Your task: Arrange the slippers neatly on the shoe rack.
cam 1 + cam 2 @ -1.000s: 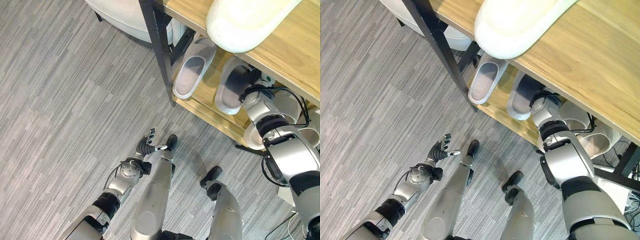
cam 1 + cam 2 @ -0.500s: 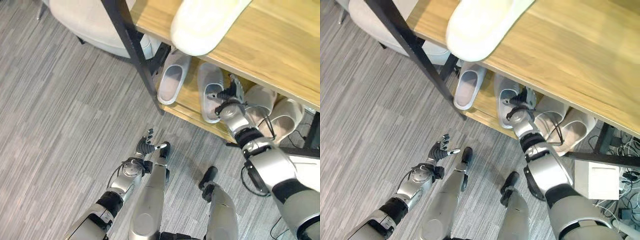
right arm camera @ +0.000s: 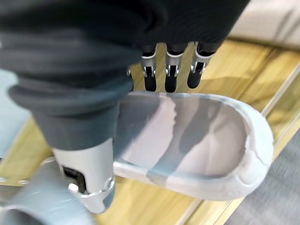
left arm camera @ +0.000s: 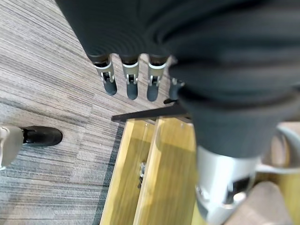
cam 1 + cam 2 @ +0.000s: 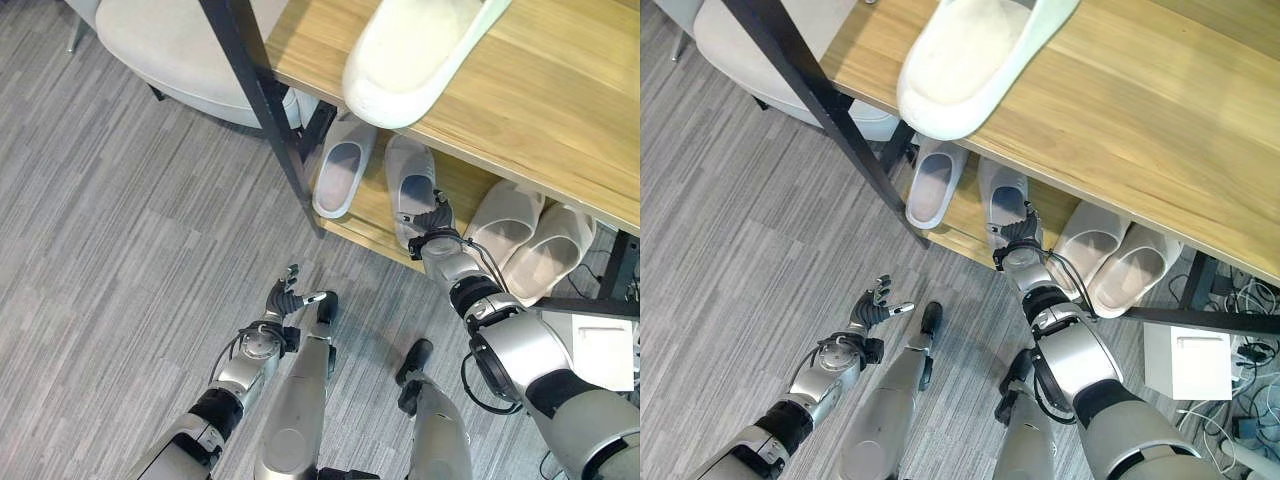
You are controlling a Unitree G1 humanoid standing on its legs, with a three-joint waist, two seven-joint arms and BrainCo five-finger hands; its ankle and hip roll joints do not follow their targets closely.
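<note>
A: Head camera, left eye. What have you got?

B: I see the right hand (image 5: pixel 434 221) down at the lower shelf of the shoe rack (image 5: pixel 560 100), over the heel end of a pale grey slipper (image 5: pixel 408 180). The slipper's long axis runs away from the hand, toe pointing into the rack, heel at the shelf's front edge. A second grey slipper (image 5: pixel 340 172) lies just beside it on the hand's left, roughly parallel. Two beige slippers (image 5: pixel 530 245) sit on the hand's other side, toes angled toward the back. One large white slipper (image 5: pixel 410 55) lies on the top shelf, its end overhanging the edge.

A: Right eye?

B: Same layout. My left hand (image 5: pixel 872 312) hangs low over the grey floor (image 5: pixel 730 230), well apart from the rack, fingers spread and relaxed, holding nothing.

A: Left wrist?

B: Fingers (image 4: pixel 131 84) straight, side by side, nothing between them; wooden rack edge beyond.

A: Right wrist?

B: Fingers (image 3: pixel 170 75) straight and loose along the grey slipper's side, thumb alongside its rim. No curl round it. Touching or just beside, I cannot tell.
</note>
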